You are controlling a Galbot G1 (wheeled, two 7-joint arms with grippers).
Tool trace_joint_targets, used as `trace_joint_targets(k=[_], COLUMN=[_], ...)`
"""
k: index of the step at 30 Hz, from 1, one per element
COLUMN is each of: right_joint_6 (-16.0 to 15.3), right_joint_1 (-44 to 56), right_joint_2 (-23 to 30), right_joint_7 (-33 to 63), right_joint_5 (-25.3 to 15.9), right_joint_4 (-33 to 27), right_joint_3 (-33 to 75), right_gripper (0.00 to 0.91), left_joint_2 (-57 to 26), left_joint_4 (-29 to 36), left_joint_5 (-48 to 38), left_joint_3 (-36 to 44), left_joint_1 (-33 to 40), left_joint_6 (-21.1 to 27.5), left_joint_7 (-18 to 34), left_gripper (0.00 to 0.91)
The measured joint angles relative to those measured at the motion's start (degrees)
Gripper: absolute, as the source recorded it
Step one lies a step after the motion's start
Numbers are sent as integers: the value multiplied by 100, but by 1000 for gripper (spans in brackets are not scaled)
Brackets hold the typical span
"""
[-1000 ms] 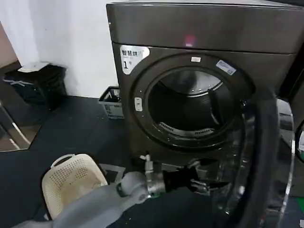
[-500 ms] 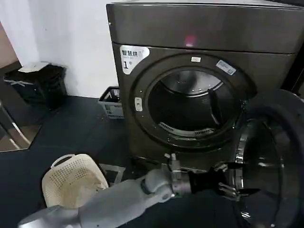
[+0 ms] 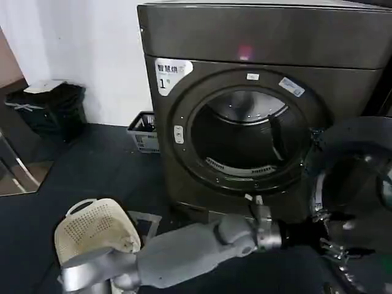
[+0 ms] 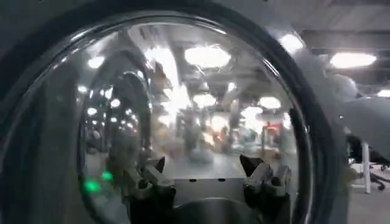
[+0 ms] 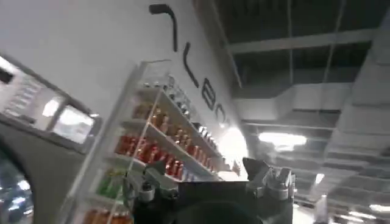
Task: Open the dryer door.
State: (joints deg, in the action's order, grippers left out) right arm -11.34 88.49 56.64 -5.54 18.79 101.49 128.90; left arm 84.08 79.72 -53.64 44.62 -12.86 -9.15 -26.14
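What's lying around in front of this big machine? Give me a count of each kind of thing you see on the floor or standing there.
Dryers: 1, the dryer, its dryer door swung open
Cream laundry baskets: 1
Grey crates by the wall: 1
Black bins: 1
Robot arms at work: 1, with the left gripper at the door
Total: 5

Head cam high, facing dryer (image 3: 245, 122); left wrist cam close on dryer door (image 4: 183, 109), shared w/ head.
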Motion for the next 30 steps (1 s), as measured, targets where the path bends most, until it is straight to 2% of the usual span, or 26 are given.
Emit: trace_joint_targets(k=[12, 19, 30], right_joint_6=[-42, 1, 82], right_joint_1=[48, 32, 25], right_joint_2=[1, 17, 46], right_joint_7=[-80, -157, -221], right_joint_5=[-38, -87, -141], right_joint_4=[-169, -182, -159], right_joint_3=[263, 245, 178], right_gripper=[907, 907, 907], left_joint_2=[711, 812, 811], left_joint_4=[-659, -900, -779], left_joint_5=[46, 231, 316], left_joint_3=[8, -87, -172], left_joint_1=[137, 221, 229], left_joint_6=[-55, -204, -350], left_joint_7=[124, 214, 231], left_gripper=[907, 907, 907])
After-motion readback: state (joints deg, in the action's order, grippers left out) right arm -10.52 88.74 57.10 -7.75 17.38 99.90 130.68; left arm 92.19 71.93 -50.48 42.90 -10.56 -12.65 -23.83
